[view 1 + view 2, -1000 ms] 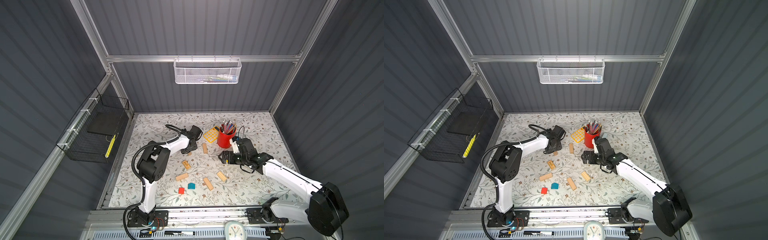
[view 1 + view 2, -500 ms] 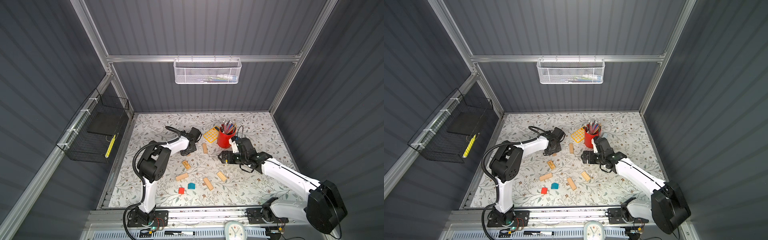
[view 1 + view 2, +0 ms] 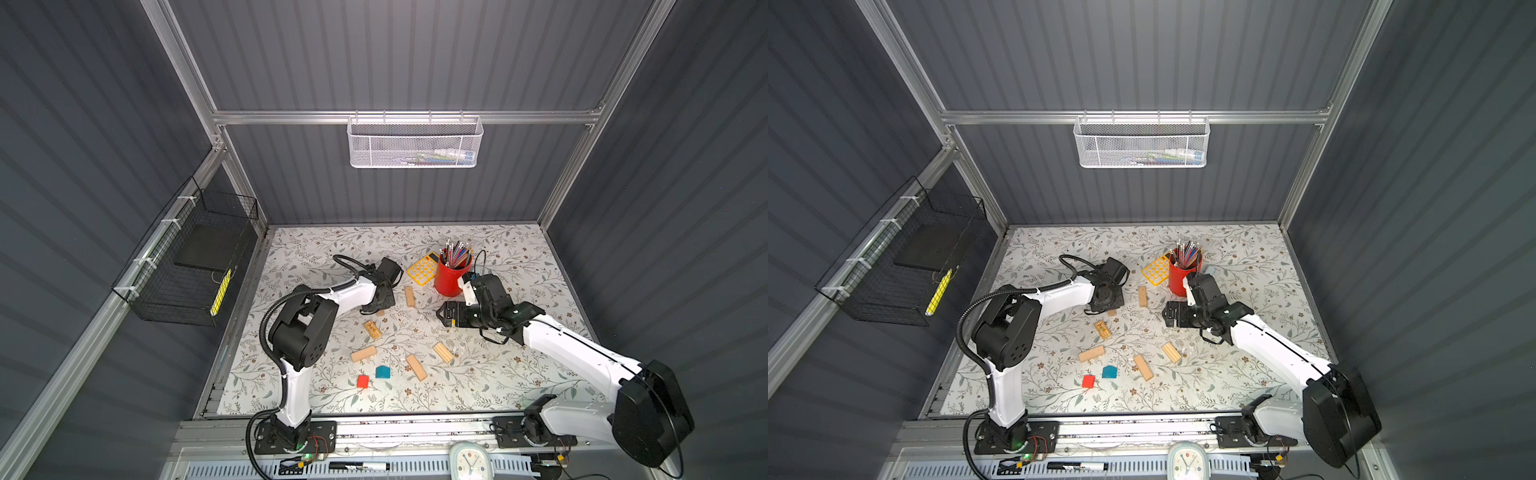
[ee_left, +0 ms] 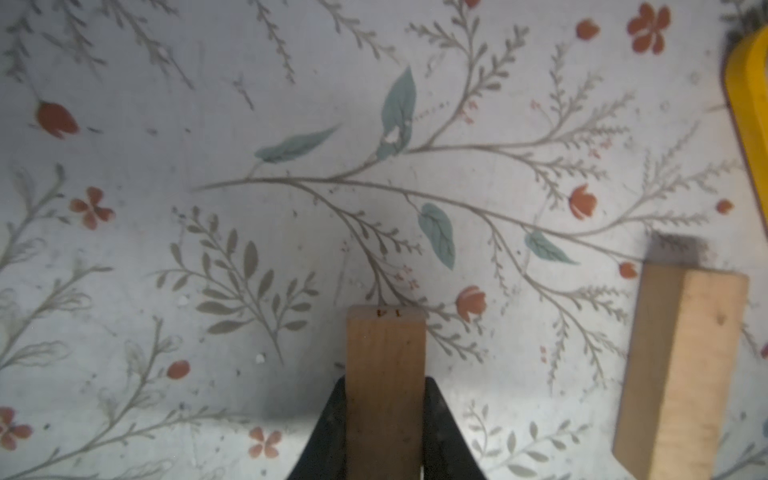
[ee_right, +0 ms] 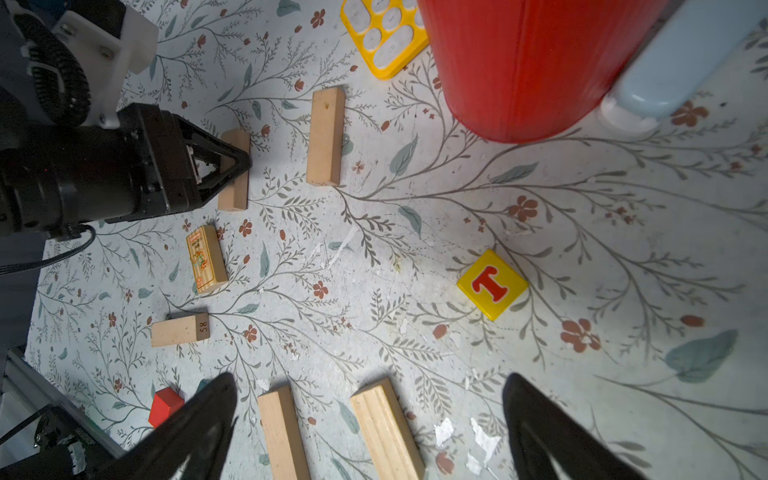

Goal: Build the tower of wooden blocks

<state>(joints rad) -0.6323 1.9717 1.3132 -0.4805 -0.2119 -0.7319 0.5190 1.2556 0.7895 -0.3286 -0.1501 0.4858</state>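
Left gripper [image 4: 385, 384] is clamping a short tan wooden plank [image 4: 385, 345]. Right gripper [image 5: 370, 378] is standing with jaws wide apart; its wrist view is showing the yellow lettered cube [image 5: 492, 284].

Enclosure of dark grey ribbed wall panels [image 3: 415, 62] on an aluminium frame [image 3: 178, 58], seen in both top views. A white mesh basket [image 3: 415, 145] hangs from the rear crossbar [image 3: 291, 117]; a black wire basket [image 3: 187, 266] is mounted on a side wall. The table [image 3: 519, 257] carries a floral-patterned covering.
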